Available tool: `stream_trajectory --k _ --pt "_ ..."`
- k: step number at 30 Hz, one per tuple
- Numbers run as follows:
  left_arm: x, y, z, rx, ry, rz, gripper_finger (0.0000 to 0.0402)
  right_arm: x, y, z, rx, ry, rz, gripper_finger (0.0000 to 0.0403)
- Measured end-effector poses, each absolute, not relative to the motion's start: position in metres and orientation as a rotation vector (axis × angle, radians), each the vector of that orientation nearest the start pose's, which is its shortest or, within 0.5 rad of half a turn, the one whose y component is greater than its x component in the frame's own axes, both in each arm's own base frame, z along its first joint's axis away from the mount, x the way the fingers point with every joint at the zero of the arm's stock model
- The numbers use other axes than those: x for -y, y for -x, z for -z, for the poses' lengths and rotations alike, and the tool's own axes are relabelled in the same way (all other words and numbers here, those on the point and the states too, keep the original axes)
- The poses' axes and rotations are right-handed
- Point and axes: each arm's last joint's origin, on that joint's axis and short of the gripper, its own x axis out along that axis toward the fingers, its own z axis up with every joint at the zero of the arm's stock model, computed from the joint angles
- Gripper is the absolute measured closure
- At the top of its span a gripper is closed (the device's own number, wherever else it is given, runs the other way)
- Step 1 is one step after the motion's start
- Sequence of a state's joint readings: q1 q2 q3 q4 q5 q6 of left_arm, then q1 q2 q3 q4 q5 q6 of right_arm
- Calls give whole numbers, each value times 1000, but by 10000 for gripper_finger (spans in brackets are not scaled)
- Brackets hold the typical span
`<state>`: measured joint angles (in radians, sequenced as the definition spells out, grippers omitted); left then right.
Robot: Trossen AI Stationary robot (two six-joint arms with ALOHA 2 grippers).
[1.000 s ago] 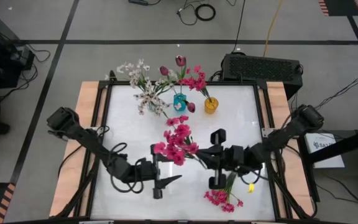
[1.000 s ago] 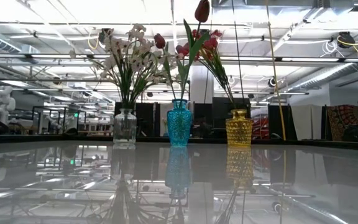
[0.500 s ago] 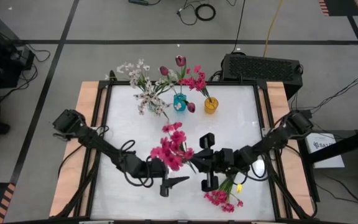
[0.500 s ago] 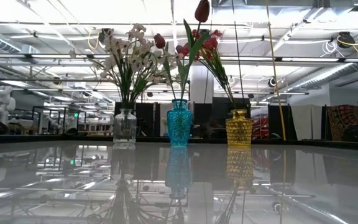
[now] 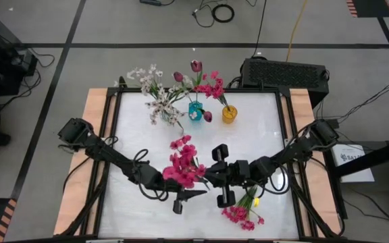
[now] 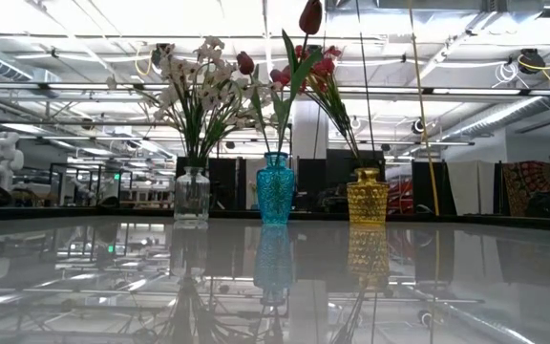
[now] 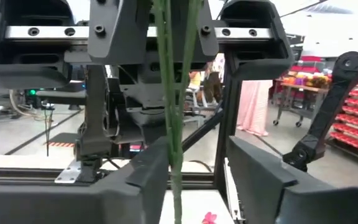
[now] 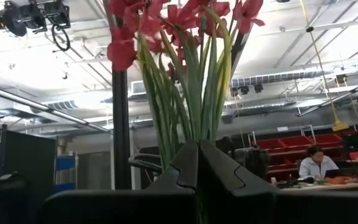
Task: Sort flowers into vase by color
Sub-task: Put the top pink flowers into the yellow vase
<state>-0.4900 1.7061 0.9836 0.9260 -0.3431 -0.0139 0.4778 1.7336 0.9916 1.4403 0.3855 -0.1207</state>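
Pinching thin green stems, right hand (image 5: 206,177) holds frilly magenta sprig (image 5: 181,165); left hand (image 5: 184,192) half-closed.

Partly hidden under the magenta flower bunch (image 5: 183,164): left gripper (image 5: 181,196) in the high view. Cut off at the left wrist view's edges: green stems (image 7: 174,112), blossoms unseen. Neither arm visible in the low view. Small but clear in the right wrist view: person (image 8: 316,165) at a far desk.

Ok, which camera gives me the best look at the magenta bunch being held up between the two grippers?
The high view: the magenta bunch shows whole, between the left gripper and the right gripper. The right wrist view shows blooms and stems above its shut fingers; the left wrist view shows only stems; the low view shows none of it.
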Motion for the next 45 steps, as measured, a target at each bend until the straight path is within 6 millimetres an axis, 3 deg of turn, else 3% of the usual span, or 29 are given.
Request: stream_trajectory --k 6,12,25,30,36,45 --pt "161 -334 -266 169 174 18 311 -154 -321 -303 635 -180 -49 402" --pt "164 -333 -266 166 130 21 381 -154 -321 -304 635 -182 -46 402" --pt "171 -318 -278 116 78 19 389 -154 -321 -305 640 -184 -49 396" --pt "171 -307 -287 63 58 21 389 -159 -320 -303 567 -170 -28 357" --pt "167 -286 -293 -101 73 35 389 -164 -310 -309 343 -144 58 276" --pt "163 -271 -288 -264 113 23 389 -152 -296 -320 151 -191 42 173"
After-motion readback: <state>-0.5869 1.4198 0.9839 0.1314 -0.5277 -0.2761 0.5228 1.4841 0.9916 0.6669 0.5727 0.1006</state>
